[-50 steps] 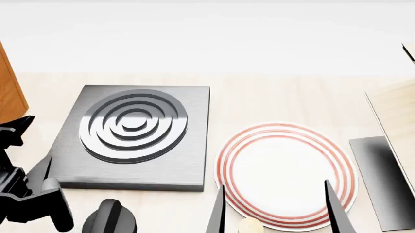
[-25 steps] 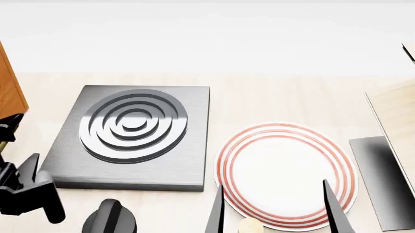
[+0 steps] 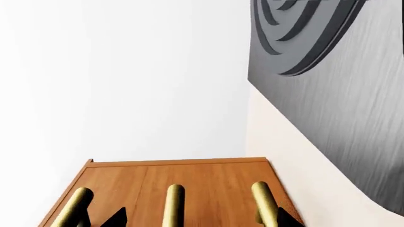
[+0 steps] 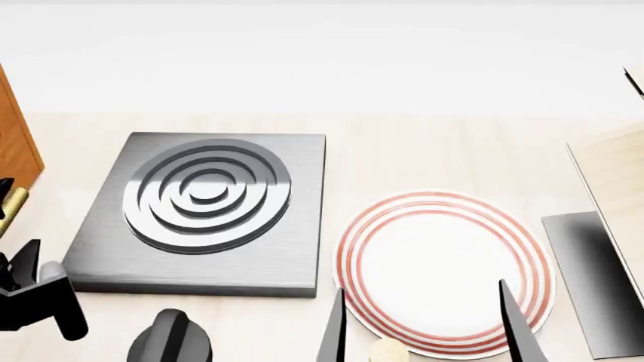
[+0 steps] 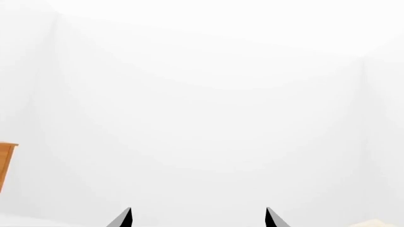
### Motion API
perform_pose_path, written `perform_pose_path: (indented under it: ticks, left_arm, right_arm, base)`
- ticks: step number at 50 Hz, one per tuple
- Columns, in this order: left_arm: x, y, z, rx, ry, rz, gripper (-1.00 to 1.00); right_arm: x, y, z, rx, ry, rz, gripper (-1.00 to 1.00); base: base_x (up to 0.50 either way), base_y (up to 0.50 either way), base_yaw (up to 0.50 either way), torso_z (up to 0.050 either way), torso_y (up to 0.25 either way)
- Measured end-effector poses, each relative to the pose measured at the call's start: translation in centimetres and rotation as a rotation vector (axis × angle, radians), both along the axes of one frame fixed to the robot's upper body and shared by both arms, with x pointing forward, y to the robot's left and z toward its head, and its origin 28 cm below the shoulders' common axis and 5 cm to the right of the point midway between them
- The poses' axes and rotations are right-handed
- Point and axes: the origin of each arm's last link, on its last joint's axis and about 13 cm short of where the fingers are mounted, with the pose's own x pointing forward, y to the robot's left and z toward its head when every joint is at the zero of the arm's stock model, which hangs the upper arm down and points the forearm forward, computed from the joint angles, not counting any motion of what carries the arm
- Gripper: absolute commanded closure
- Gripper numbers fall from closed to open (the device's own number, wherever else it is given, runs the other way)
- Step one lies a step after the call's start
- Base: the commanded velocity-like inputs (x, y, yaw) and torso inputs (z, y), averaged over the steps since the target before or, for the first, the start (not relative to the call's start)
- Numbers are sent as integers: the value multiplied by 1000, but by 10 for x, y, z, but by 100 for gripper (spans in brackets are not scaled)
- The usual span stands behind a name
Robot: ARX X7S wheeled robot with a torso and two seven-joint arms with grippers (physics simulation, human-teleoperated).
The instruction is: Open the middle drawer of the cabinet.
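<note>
Three brass handles ahead | left gripper (image 3: pixel 198 218) jaws wide, straddling middle handle (image 3: pixel 173 204) | arm has shifted toward cabinet (image 4: pixel 15 139) | grasp pending | right gripper (image 5: pixel 198 216) wide, idle

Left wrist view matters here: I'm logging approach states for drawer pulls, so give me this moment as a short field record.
cabinet: orange-brown front, facing the left wrist camera
handles: three brass bars side by side; middle one
left gripper: open, fingertips straddling the middle handle, not closed on it
right gripper: open, above the striped plate
hotplate: beside the cabinet
drawers: none visibly pulled out
</note>
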Motion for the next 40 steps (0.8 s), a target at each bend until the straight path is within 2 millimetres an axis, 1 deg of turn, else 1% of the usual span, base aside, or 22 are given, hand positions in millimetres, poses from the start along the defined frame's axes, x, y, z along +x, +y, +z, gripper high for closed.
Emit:
perform_pose_path:
  ticks: [20,40]
  left_arm:
    - [2,12,1,19,-8,54,-100]
    - [13,25,5,33,-39,107,-100]
  right_arm:
    - [0,0,0,-3,1,0,-100]
    - [0,1,-1,-3,4,4,-100]
  base:
    - [0,0,0,0,0]
    - [0,0,0,0,0]
